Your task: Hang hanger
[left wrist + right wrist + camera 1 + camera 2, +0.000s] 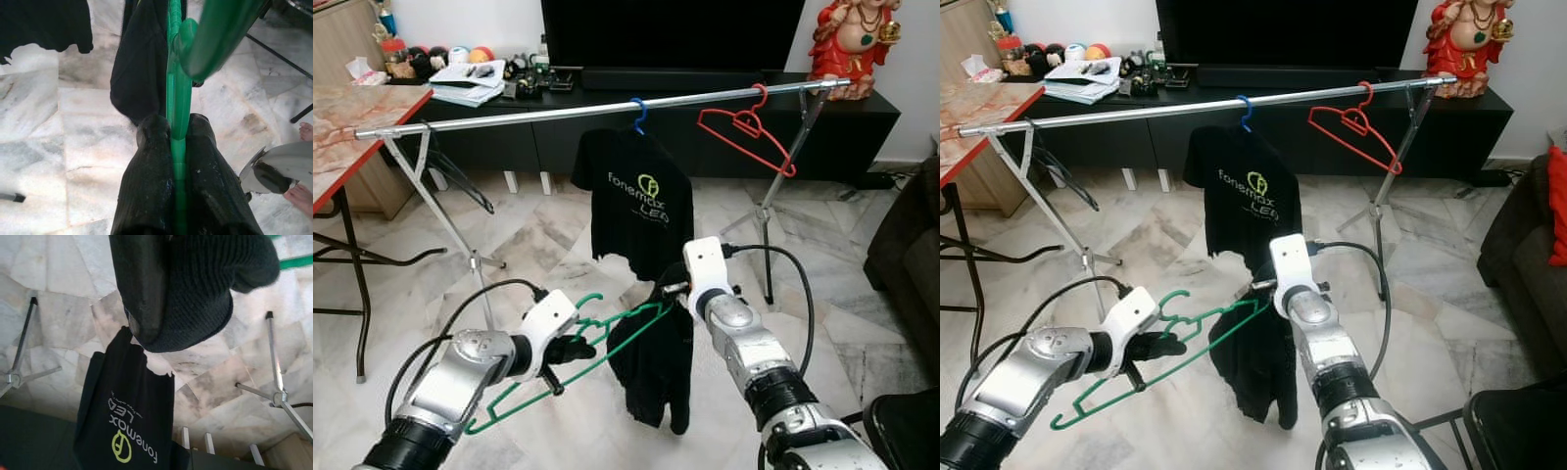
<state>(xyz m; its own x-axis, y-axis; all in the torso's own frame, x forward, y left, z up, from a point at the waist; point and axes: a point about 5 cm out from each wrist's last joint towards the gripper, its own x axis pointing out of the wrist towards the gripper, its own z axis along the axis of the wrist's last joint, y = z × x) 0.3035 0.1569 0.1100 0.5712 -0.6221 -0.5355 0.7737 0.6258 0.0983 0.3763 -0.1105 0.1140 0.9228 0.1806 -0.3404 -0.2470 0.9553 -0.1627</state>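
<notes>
Left eye view: left hand (570, 350) is clamping the green hanger (578, 367) near its hook end, low and near. Hanger's long axis is running from near-left up to far-right, with a black garment (656, 362) draped off its right end. Right hand (674, 290) is sitting at that right end, against the garment; I cannot tell whether its fingers are apart or together. The rail (597, 109) is lying far and above both hands, running left-right, so the hanger is needing to go up and away. The free stretch of rail is to the left of the blue hanger (637, 115), nearer the left arm.

Right eye view: count on the rail is three hangers, a dark one at the left end, blue one carrying a black T-shirt (1244, 201) and a bare red hanger (1356, 125) further right. One green hanger in hand. One TV bench behind, one red figurine (1465, 39) far right.

Left wrist view: both fingers (151, 181) are pressing together on the green bar, garment hanging just beyond.

Right wrist view: one finger (142, 284) is lying against dark knit fabric; printed T-shirt beyond it.
</notes>
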